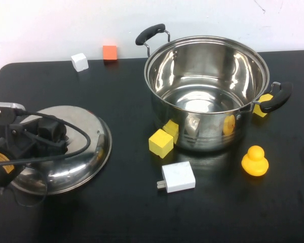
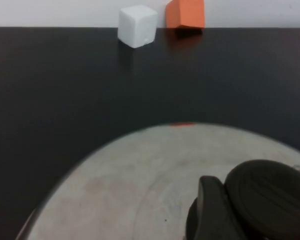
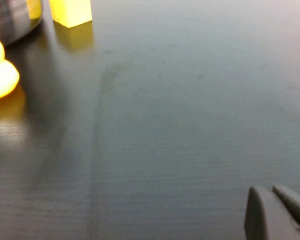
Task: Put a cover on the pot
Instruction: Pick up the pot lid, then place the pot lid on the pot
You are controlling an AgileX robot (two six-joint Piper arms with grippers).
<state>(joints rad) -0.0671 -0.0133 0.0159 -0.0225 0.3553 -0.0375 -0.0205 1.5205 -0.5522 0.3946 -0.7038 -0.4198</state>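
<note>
We take this for a robot test bench in a lab, not a real kitchen. A bare black desk (image 1: 116, 212) stands against a plain white wall (image 1: 50, 25), with no stove or sink around the pot (image 1: 207, 91). Scattered practice props surround it: a white cube (image 1: 79, 62), an orange cube (image 1: 110, 52), a yellow block (image 1: 160, 143), a rubber duck (image 1: 255, 161) and a white charger plug (image 1: 178, 177).
</note>
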